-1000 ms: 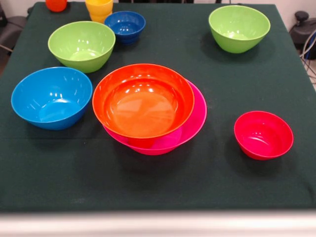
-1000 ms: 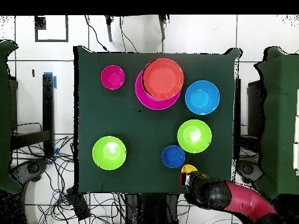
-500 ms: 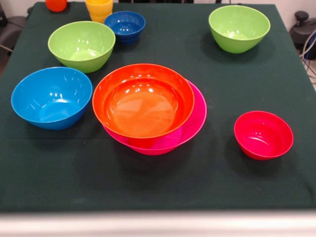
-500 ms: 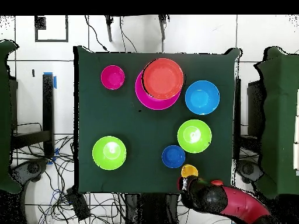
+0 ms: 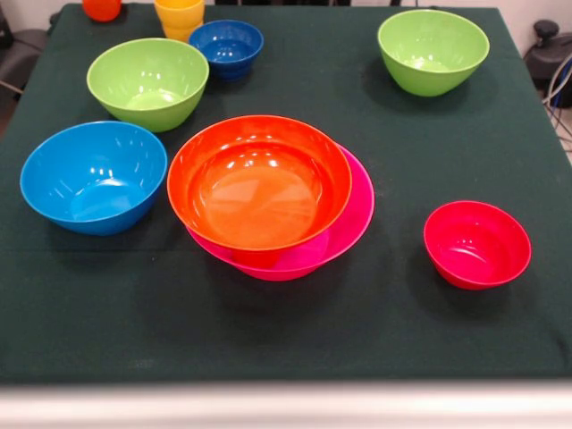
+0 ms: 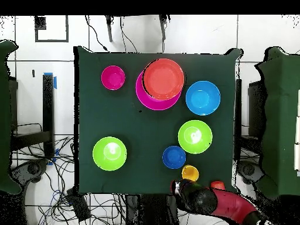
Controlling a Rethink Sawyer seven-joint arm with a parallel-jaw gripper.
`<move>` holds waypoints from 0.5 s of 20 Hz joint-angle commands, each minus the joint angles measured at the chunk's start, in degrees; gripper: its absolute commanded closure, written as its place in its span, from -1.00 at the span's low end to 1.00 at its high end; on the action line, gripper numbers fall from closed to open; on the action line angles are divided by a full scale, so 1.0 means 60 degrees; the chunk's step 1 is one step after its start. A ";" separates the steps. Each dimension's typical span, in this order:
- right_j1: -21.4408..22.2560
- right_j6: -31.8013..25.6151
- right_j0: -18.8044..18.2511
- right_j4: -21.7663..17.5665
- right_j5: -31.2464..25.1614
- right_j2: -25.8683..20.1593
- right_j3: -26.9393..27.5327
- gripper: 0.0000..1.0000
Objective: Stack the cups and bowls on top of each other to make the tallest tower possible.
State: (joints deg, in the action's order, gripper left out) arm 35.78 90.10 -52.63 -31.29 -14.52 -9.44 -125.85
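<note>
The dark green counter point(image 5: 384, 304) carries a pink bowl point(image 5: 350, 223), a light blue bowl point(image 5: 94, 177), two lime green bowls point(image 5: 147, 82) point(image 5: 433, 50), a dark blue bowl point(image 5: 226, 46), a small red bowl point(image 5: 476, 243), a yellow cup point(image 5: 179, 16) and an orange cup point(image 5: 101, 8)

**Two cameras, one table**

Front view: close and low, looking down a slant across the table point(image 5: 402, 304) from one long edge toward the far edge. Overhead view: high up, looking straight down, showing the whole table point(image 6: 135, 135) plus floor around all four edges. Turned half round against each other. Shared: most of the tabletop.
</note>
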 commanded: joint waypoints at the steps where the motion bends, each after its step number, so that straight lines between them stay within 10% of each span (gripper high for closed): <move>1: -0.1284 0.1152 0.0566 -0.0469 0.1021 0.0129 0.0988 -1.00; 10: -0.1837 0.1089 0.0727 -0.0405 0.1545 0.0418 0.1285 -1.00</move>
State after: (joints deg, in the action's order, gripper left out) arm 29.20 90.10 -51.32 -31.28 -10.81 -6.34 -125.65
